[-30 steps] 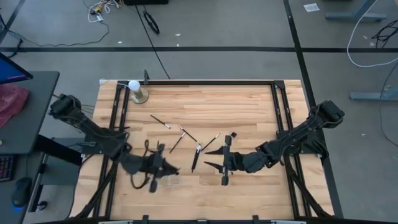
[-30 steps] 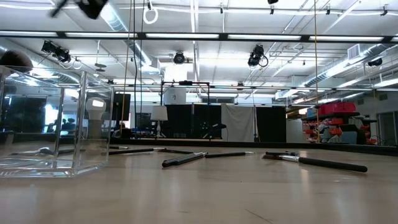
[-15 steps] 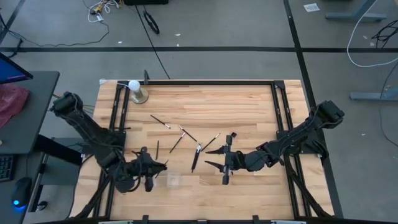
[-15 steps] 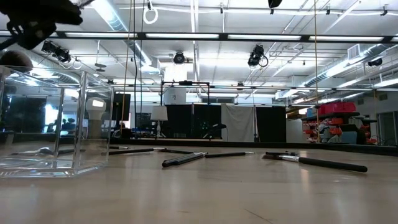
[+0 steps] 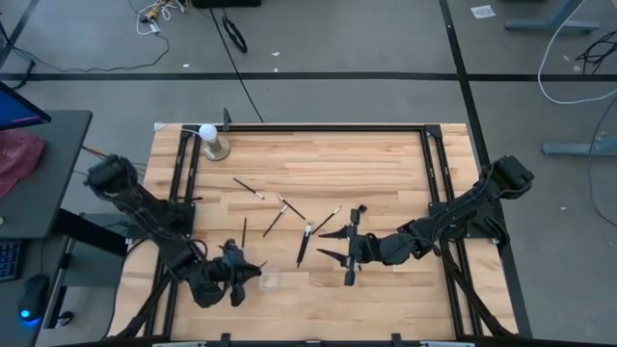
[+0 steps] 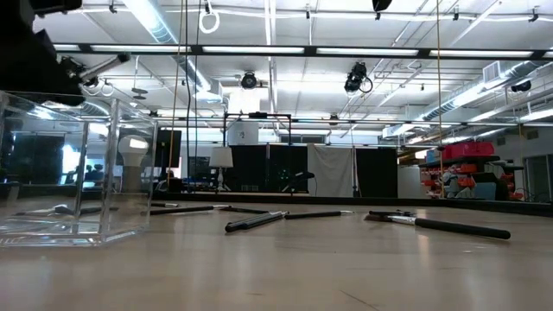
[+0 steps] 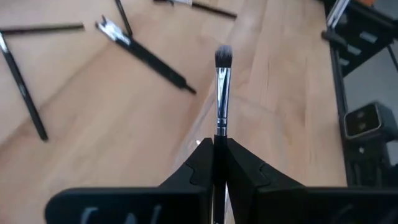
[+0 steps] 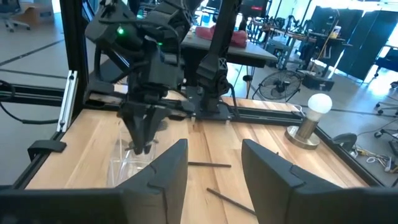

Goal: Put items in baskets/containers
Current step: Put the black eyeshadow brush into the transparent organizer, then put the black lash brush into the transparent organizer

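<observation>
Left tool is clenched on 1 makeup brush, handle pinched between both fingers, silver ferrule and dark bristle tip sticking straight out ahead of it. In the high view the left tool sits near the table's front-left corner, and the clear organizer is just beside it toward the table middle; in the right wrist view the left tool points down right above the organizer, tip of the brush not resolvable there. Cannot tell if the brush touches the organizer. Low view shows the organizer as a clear box close to the lens, with a dark part of the left arm above it. Right tool is released, jaws apart and holding nothing, hovering high over the table's front middle; right wrist view shows its 2 fingers spread with bare wood between. Loose brushes lie scattered on the table between the 2 tools and just beyond them. White ball on a metal stand stands at the far-left corner, well apart from both tools.
</observation>
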Available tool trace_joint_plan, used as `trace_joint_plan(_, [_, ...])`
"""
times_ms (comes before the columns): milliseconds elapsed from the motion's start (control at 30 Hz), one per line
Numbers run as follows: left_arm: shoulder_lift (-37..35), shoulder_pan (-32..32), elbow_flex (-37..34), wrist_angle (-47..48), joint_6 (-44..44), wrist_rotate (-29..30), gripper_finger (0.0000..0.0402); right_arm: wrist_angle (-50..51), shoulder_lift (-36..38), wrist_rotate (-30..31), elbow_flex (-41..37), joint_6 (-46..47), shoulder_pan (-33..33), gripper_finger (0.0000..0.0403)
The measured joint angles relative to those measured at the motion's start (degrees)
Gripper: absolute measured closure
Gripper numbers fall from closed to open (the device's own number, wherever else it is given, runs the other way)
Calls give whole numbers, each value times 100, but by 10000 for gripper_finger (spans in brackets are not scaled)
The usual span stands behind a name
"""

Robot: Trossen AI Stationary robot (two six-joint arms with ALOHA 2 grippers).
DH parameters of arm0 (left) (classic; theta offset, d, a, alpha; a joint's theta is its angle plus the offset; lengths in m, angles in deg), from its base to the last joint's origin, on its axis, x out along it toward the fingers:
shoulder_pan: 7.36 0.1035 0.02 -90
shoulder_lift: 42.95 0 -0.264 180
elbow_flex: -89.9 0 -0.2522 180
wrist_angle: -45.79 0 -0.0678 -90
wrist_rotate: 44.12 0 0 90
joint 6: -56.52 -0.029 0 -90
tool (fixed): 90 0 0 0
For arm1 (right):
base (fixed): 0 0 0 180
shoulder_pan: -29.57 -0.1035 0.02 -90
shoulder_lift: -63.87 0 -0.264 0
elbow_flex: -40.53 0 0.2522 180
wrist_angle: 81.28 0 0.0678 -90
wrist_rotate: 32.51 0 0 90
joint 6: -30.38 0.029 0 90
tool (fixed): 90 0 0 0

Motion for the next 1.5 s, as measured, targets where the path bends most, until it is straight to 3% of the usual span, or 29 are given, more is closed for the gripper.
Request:
trace_joint_plan(267, [106,1,0,-4,12,-101,359,-29,0,0,0,2,0,248])
trace_joint_plan(533, [98,1,7,-12,9,-141,295,-51,0,0,0,2,0,248])
trace_joint_plan(733, [-262,3,-2,55,-11,-483,238,-51,0,0,0,2,0,248])
trace_joint_plan(900, [-870,40,-2,33,-623,-413,214,-33,0,0,0,0,0,248])
trace_joint_plan(1100, [-1414,285,0,0,-1627,98,216,109,0,-2,-9,19,6,248])
trace_joint_plan(1233, [-1412,591,-2,23,-2307,580,223,117,0,-17,-261,627,89,248])
trace_joint_plan(1367, [-1248,1111,-2,32,-2682,623,224,176,0,-13,-716,1721,236,248])
trace_joint_plan(1500, [-1025,1633,0,8,-2853,625,225,941,-2,-6,-872,2477,283,239])
